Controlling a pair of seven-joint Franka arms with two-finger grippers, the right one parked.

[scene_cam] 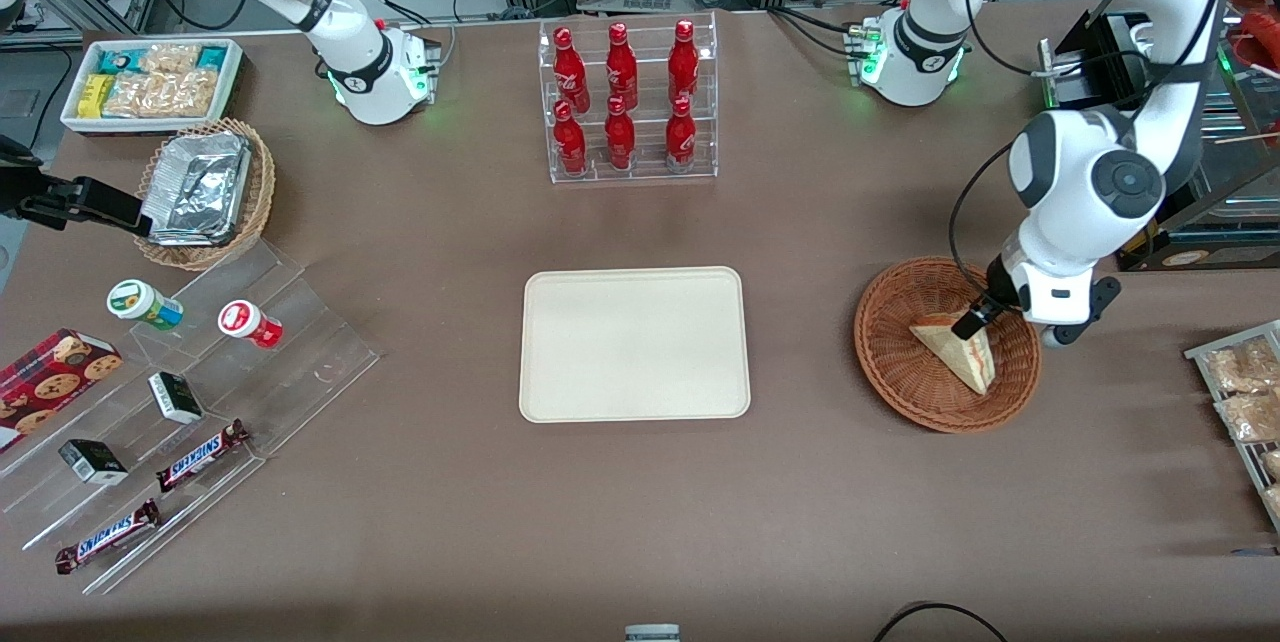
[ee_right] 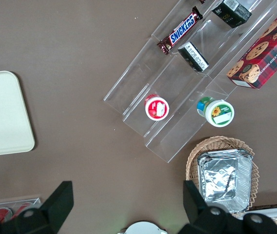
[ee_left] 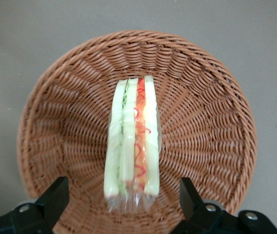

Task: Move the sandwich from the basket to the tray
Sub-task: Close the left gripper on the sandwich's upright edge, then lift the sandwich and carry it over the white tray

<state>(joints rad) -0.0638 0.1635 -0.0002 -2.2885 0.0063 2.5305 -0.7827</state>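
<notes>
The tray point(scene_cam: 634, 343) sits unloaded at mid-surface; no transfer has been made. The sandwich point(ee_left: 132, 141) lies in the basket point(ee_left: 211, 126) toward the working arm's end; the tool point(ee_left: 124, 195) hovers above it, fingers spread to either side without contact. Remaining: descend, grip, lift, carry, release.

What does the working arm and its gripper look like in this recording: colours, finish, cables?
The working arm has glossy white shells with dark grey round joint caps, and a black cable loops along it. Its base glows green. The gripper, over the basket near the sandwich, has a white body and black fingers, which are open.
</notes>
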